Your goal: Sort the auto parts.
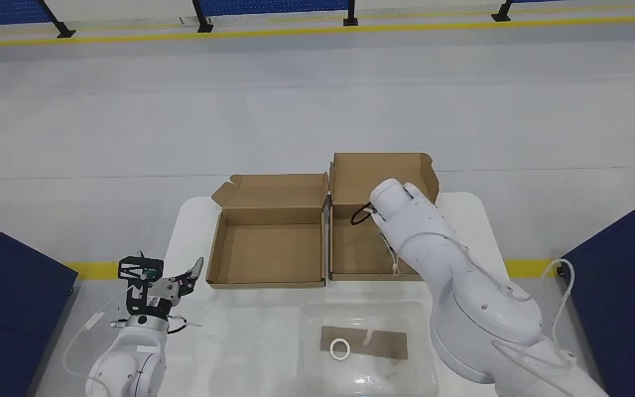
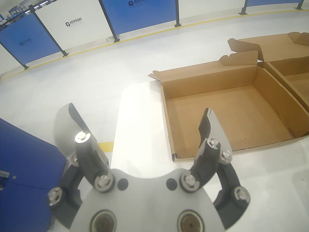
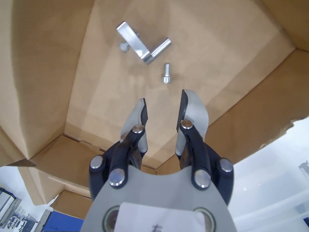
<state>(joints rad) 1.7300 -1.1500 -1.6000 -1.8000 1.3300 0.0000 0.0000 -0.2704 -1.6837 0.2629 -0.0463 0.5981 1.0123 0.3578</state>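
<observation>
Right gripper (image 3: 163,102), jaws parted and empty, hangs inside the cardboard box (image 3: 48,49), just short of a bolt (image 3: 166,74) on the box floor. An angle bracket (image 3: 142,47) lies beyond the bolt. Left gripper (image 2: 138,114), spread wide and empty, sits well outside that box.

Right hand (image 3: 164,108), fingers apart and empty, hangs inside cardboard box (image 3: 48,61) above bolt (image 3: 166,73) and metal bracket (image 3: 142,45)

The left box (image 1: 266,253) and right box (image 1: 349,243), mid-frame, were plain brown cardboard, and the table (image 1: 248,332) was white. The bracket (image 3: 142,45) and bolt (image 3: 166,73) were shiny silver. At lower centre, the ring (image 1: 340,348) was white and the card (image 1: 387,344) brown.
</observation>
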